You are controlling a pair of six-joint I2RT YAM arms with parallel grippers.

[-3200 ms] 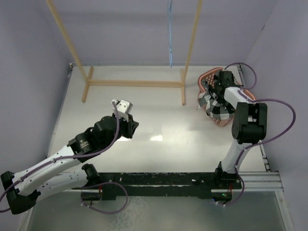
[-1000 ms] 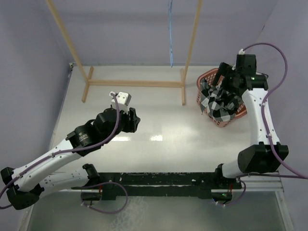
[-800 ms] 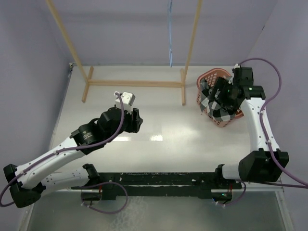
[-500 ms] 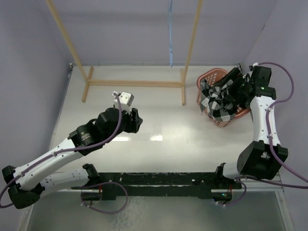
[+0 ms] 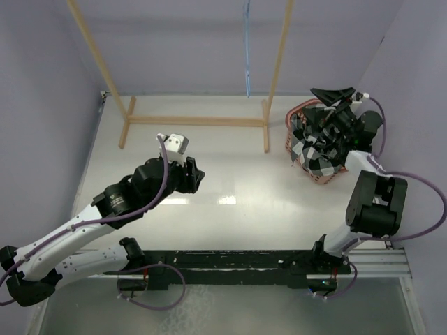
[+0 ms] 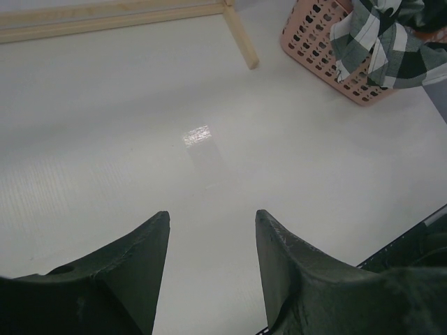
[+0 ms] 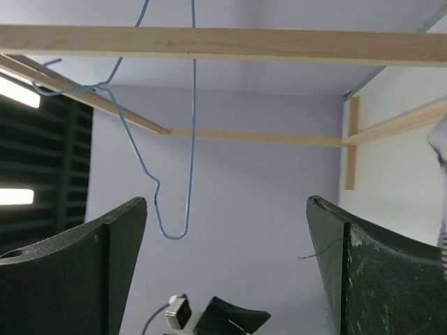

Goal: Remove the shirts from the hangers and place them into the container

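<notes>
The black-and-white checked cloth shirt (image 5: 318, 150) lies heaped in the salmon-pink lattice-sided plastic basket (image 5: 299, 112). The left pincer (image 6: 211, 213) and right pincer (image 7: 227, 201) both gape open, holding nothing.

The robot has two arms. The left arm (image 5: 77, 227) and the right arm (image 5: 341, 236) are made of long white tubes joined by fat round black parts. A thin purple cable (image 5: 165, 171) runs along the left one. Another purple cable (image 5: 440, 195) makes a big loop beside the right one. A small white and grey box (image 5: 174, 144) sits on the left wrist. The left end effector (image 6: 211, 215) has two smooth, dull black fingers (image 6: 133, 265) shaped like wedges. The right end effector (image 7: 227, 201) has the same dark wedges, with tiny pale scratches. Both arms are fixed to a long black rail (image 5: 230, 269).
</notes>
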